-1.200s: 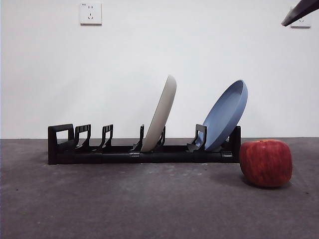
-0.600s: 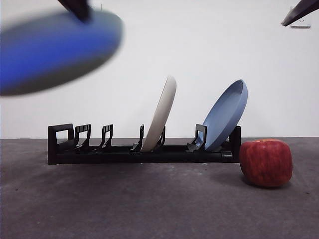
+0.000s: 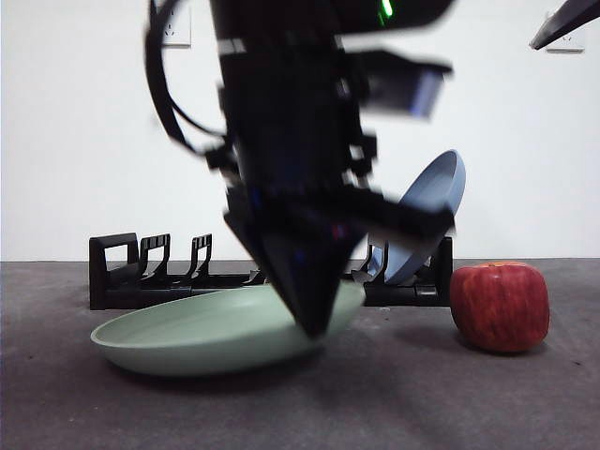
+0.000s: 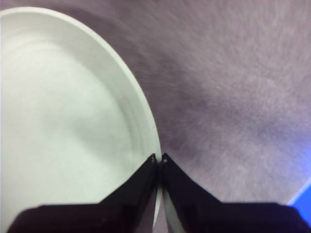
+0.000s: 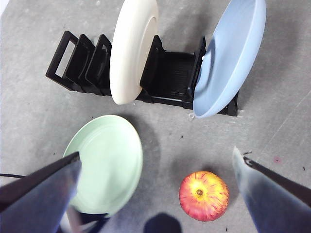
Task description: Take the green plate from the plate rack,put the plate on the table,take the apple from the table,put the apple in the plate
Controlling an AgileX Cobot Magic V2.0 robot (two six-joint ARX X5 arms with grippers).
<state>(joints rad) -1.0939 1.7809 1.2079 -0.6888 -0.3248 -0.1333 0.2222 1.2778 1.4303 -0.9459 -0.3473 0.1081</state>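
The left gripper (image 3: 314, 323) comes down from above in the front view, big, dark and blurred. Its jaws are pinched together on the rim of the green plate (image 3: 211, 330), one jaw inside the rim and one outside, as the left wrist view shows (image 4: 159, 158). The plate (image 4: 63, 121) lies open side up on the table (image 3: 450, 403), in front of the rack (image 3: 117, 272). Its rim on the gripped side looks slightly raised off the table, though the blur makes that hard to judge.

From the right wrist view the plate (image 5: 108, 162) sits just in front of the rack (image 5: 160, 77), below the cream plate (image 5: 132, 48), and well apart from the apple (image 5: 204, 195).

The apple (image 3: 500, 307) stands on the table in front of the rack's end that holds the blue plate (image 3: 436, 192). It is near that end but not touching it, stalk side up.

Behind, the rack runs across the table. The cream plate stands on edge about midway along the rack. The blue plate (image 5: 232, 53) leans in the last holder at the end nearest the apple. In the front view the arm hides the cream plate.

The right gripper (image 5: 155, 194) hangs high above the table with its jaws wide apart, holding nothing.
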